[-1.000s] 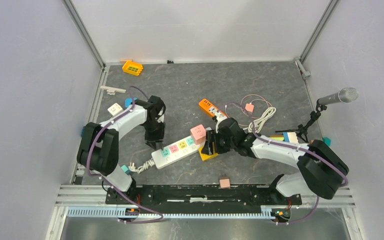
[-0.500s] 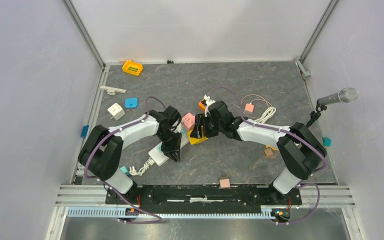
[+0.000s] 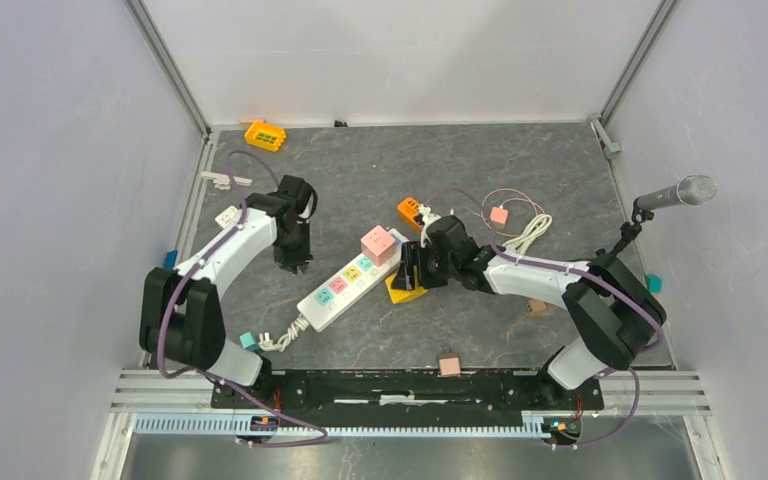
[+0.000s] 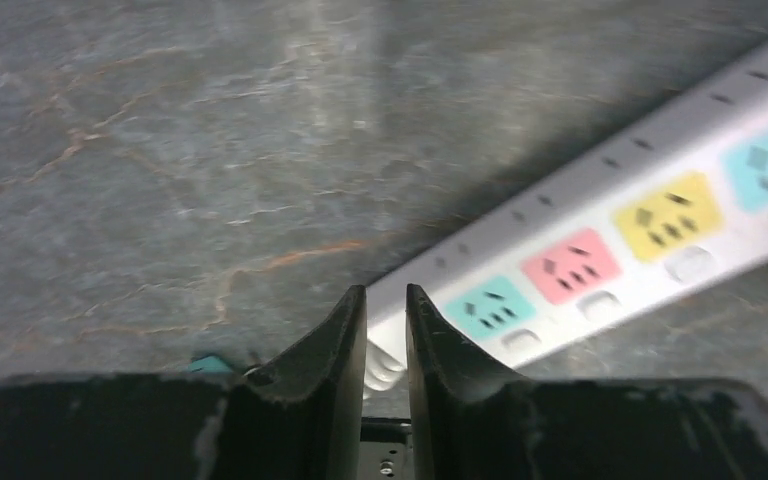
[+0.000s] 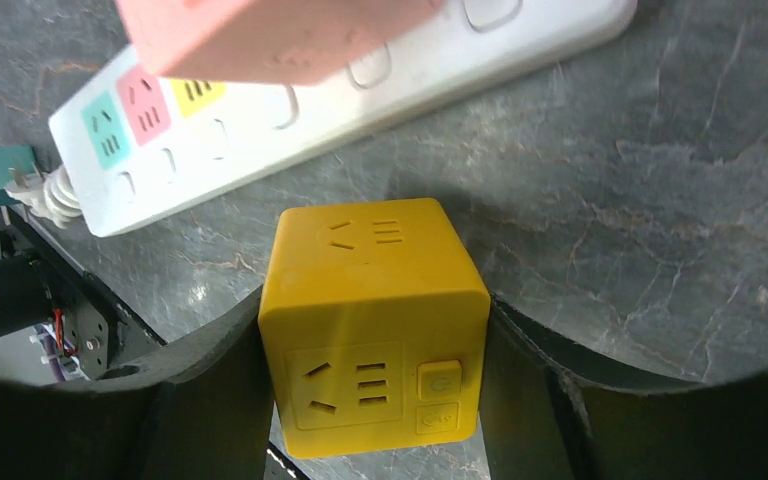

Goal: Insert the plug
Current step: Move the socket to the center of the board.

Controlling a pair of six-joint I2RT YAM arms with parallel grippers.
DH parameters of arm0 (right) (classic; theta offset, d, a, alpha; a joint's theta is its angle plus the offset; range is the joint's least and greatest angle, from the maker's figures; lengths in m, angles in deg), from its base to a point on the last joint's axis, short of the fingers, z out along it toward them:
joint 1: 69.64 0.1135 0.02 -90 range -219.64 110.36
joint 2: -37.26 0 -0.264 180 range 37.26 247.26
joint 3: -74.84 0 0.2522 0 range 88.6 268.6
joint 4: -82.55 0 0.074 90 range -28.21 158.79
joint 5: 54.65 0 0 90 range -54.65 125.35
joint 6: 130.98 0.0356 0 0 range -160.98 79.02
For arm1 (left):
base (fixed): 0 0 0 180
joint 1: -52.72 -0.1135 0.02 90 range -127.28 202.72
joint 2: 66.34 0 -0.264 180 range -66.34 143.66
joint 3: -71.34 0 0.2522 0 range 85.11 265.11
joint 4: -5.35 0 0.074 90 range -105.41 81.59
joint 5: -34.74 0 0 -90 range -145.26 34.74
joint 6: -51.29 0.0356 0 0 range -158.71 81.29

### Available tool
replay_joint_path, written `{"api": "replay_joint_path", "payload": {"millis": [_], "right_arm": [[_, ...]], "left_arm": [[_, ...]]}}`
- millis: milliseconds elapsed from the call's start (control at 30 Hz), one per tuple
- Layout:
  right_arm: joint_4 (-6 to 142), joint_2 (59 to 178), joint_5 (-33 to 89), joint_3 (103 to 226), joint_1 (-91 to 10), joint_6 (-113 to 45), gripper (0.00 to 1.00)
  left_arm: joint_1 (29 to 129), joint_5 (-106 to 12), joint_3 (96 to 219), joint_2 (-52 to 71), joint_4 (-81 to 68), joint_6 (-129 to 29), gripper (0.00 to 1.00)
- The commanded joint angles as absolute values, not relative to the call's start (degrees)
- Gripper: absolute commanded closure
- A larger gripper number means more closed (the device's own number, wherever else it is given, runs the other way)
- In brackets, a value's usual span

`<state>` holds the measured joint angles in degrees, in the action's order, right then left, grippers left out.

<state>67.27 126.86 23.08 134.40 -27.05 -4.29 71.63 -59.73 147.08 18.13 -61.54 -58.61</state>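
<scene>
Grey tabletop [image 3: 360,170]; right tool [image 5: 375,335] clamps yellow cube [image 5: 365,255]; left tool [image 4: 385,322] closed.

The place was a robotics lab's test cell rather than a home or a shop. A dark, stone-patterned bench [image 3: 360,170] sat boxed in by plain white panels [image 3: 400,60] held on aluminium posts [image 3: 168,68]. Two robot arms [image 3: 235,245] were bolted to a slotted metal rail [image 3: 160,385] at its near edge, and a microphone [image 3: 682,192] on a small stand stood at the right rim. The props were a power strip [image 3: 345,288], a yellow socket cube [image 5: 370,320] and other loose adapters.
</scene>
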Motion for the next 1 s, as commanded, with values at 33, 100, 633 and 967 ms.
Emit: {"api": "replay_joint_path", "payload": {"millis": [33, 100, 633, 967], "right_arm": [[73.4, 126.8, 20.7, 132.8, -27.4, -0.8, 1.0], [73.7, 128.1, 20.4, 133.5, -27.4, -0.7, 1.0], [72.8, 133.1, 19.4, 140.1, -27.5, -2.3, 1.0], [64.8, 128.1, 23.0, 140.4, -27.5, -6.7, 1.0]], "left_arm": [[68.6, -60.8, 146.8, 25.9, -63.9, -55.4, 0.72], [68.6, -60.2, 146.6, 29.1, -64.0, -55.7, 0.72], [81.3, -35.3, 143.4, 28.3, -60.7, -63.9, 0.77], [84.9, -34.2, 142.0, 25.5, -56.8, -68.1, 0.77]]}}
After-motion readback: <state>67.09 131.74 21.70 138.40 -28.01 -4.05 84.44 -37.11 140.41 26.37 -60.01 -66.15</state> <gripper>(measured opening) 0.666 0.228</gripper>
